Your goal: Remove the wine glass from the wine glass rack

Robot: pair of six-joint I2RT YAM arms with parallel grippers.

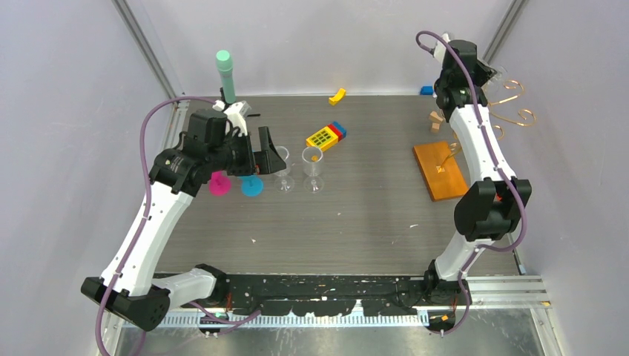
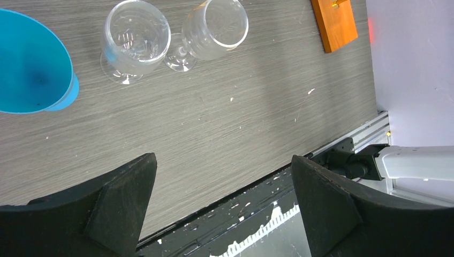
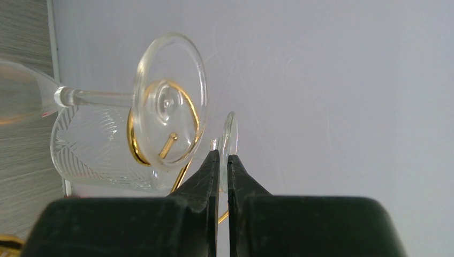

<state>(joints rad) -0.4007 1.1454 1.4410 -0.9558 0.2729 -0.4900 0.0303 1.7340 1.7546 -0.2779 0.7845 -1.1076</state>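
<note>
The wine glass rack has gold spiral arms (image 1: 517, 104) above an orange-brown wooden base (image 1: 440, 170). My right gripper (image 1: 494, 75) is raised at the rack's top. In the right wrist view my right gripper (image 3: 222, 155) is shut on the thin rim of a wine glass foot (image 3: 231, 131), seen edge-on. A second clear wine glass (image 3: 170, 101) hangs sideways with its foot in a gold spiral (image 3: 134, 145) just to the left. My left gripper (image 1: 271, 152) is open and empty over the table's left side; it also shows in the left wrist view (image 2: 224, 158).
Two clear glasses (image 1: 282, 165) (image 1: 312, 165) stand mid-table, with a pink cup (image 1: 219, 184) and a blue cup (image 1: 252, 185) to their left. A green cylinder (image 1: 226, 74), a yellow toy (image 1: 324, 138), small blocks (image 1: 436, 119) and the right wall lie around.
</note>
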